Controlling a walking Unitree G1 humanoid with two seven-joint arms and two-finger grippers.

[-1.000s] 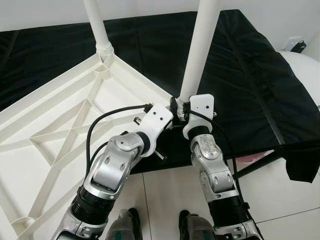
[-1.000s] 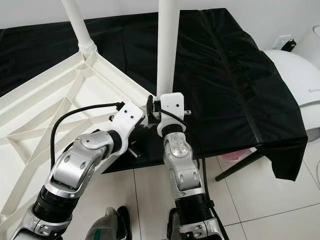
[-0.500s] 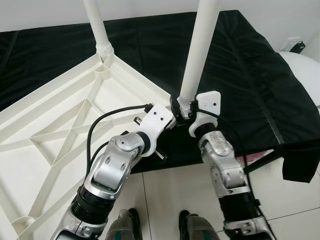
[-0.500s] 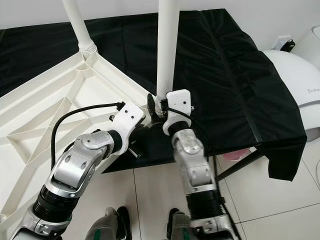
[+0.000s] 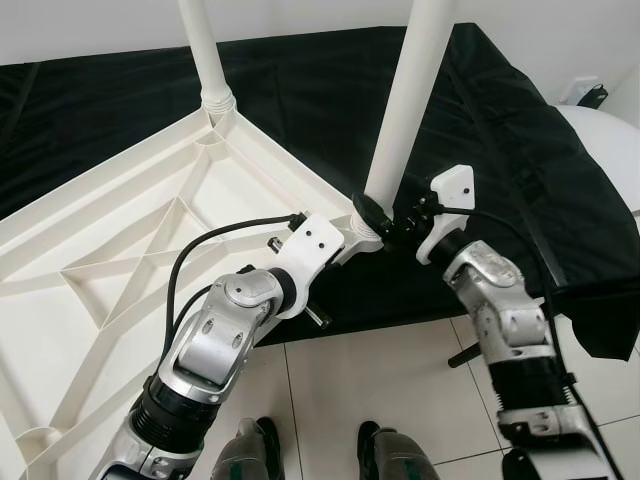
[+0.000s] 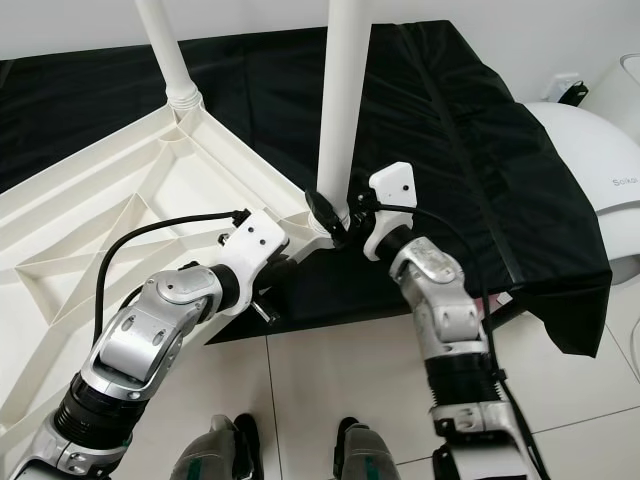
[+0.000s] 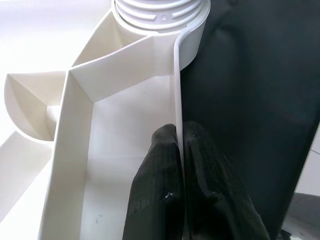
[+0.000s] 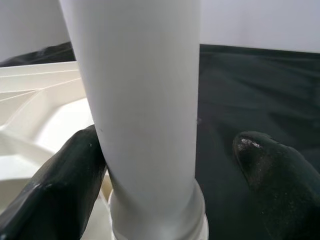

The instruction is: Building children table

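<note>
**A:** So where's the tabletop sitting right now?

**B:** The white tabletop (image 5: pixel 130 270) is upside down, ribbed underside facing up, lying on the desk with a black cloth (image 5: pixel 500 130) over it. Its near corner hangs off the desk's near edge, above the tiled floor (image 5: pixel 340 390). Two white legs stand up out of it: the far leg (image 5: pixel 205 55) in the far corner socket, and the near leg (image 5: pixel 410 100) in the corner right in front of the robot.

**A:** What are the grippers doing?

**B:** The left gripper (image 7: pixel 179 150) is clenched on the tabletop's thin rim wall just beside the near leg's socket. In the left wrist view one black finger sits on each side of that wall, pinching it, with the ribbed collar of the socket (image 7: pixel 160 12) straight ahead. The right gripper (image 8: pixel 165 165) comes in from the right at the base of the near leg. In the right wrist view its fingers (image 8: pixel 55 180) are spread around the leg, one touching it on one side, the other clearly apart from it, so it's released, not squeezing.

**A:** Anything else around?

**B:** A white rounded appliance (image 6: pixel 590 150) sits on the right past the cloth's edge, and the robot's feet (image 5: pixel 250 455) show at the near edge on the floor.
</note>
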